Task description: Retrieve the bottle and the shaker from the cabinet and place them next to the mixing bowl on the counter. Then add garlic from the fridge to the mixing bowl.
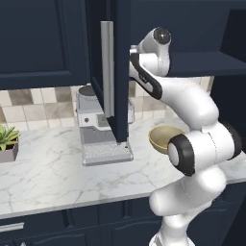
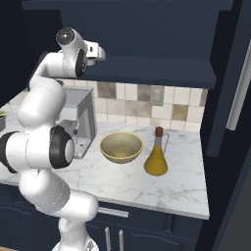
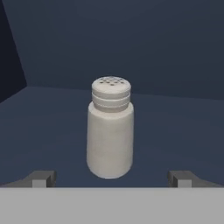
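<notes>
The shaker [image 3: 110,131], a pale cylinder with a perforated cap, stands upright on the dark shelf inside the cabinet [image 1: 120,72]. My gripper [image 3: 111,178] is open just in front of it, one fingertip [image 3: 41,178] on each side and neither touching. In the right base view my hand [image 2: 95,51] reaches into the cabinet opening. The amber bottle [image 2: 157,154] stands upright on the marble counter [image 2: 176,181], close to the right of the mixing bowl [image 2: 121,147]. My arm partly covers the bowl [image 1: 161,137] in the left base view.
A grey coffee machine [image 1: 98,129] stands on the counter under the open cabinet door with its silver bar handle [image 1: 107,67]. A potted plant [image 1: 7,141] sits at the far left. A second open navy door [image 2: 230,73] hangs at the right.
</notes>
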